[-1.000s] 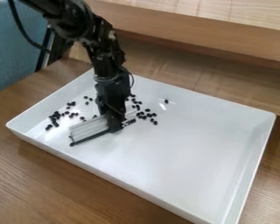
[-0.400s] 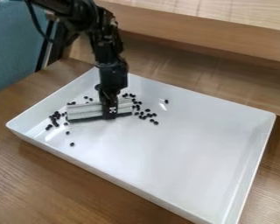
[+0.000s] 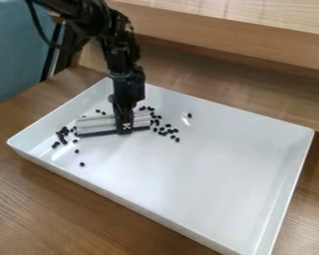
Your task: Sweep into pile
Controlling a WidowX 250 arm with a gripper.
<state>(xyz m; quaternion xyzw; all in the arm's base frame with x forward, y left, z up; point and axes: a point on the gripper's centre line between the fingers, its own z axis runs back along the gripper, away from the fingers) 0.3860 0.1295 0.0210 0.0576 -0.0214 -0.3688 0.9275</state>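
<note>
The little black beads [image 3: 62,132] are in loose bunches by both ends of the pale, stripy sweeper [image 3: 95,125], which has a dark bottom edge. The gripper [image 3: 125,127] pinches its middle, over the white tray [image 3: 209,189].

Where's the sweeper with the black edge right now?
In the camera view, the sweeper is in the left half of the white tray, at the gripper's lower end, between two loose clusters of black beans.
</note>
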